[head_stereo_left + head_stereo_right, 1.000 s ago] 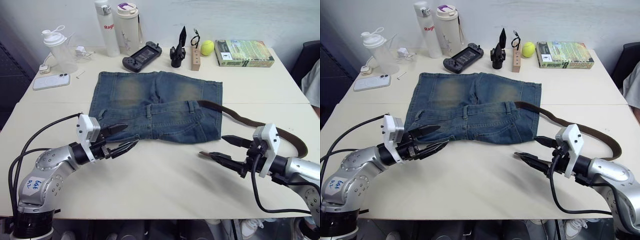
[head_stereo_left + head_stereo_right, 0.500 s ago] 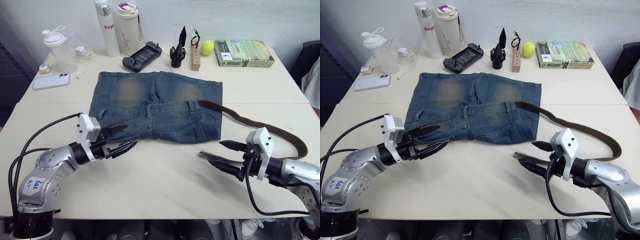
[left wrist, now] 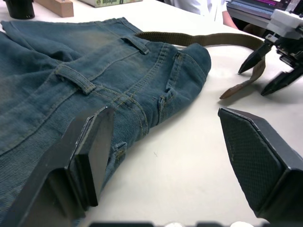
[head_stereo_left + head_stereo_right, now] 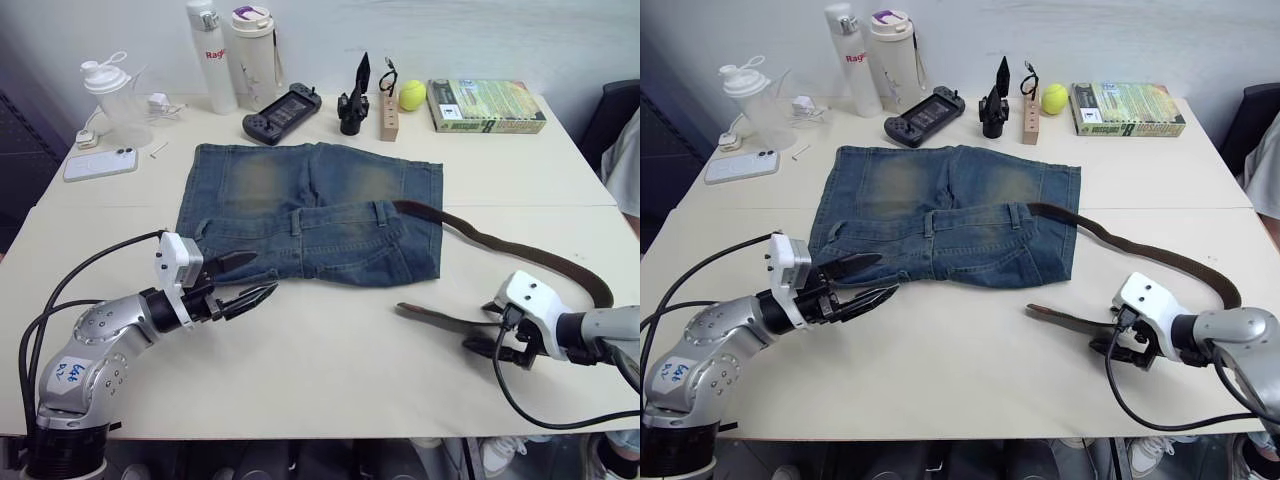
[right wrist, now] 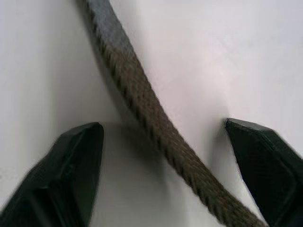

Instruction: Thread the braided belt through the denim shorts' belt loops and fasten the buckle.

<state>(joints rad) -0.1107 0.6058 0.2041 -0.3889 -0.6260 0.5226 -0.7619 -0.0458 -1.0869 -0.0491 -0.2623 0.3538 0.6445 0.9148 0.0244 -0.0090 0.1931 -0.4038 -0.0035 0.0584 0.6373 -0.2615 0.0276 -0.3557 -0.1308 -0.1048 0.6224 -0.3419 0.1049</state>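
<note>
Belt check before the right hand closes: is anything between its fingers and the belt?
Nothing visible. The right hand is open over the table, and the belt runs bare between its fingers.

Light is bright, even and diffuse from overhead, so the pale tabletop [image 4: 330, 380] reads clean, with no harsh glare. Shadows are soft and short: a faint one lies under the braided belt [image 4: 500, 245] and a smudged one beneath the right claw [image 4: 1118, 345]. Head views are sharp across the scene, with slight bowing at the edges. In the right wrist view the belt's near weave is crisp (the far end goes soft), and the fingers [image 5: 71, 170] blur.
</note>
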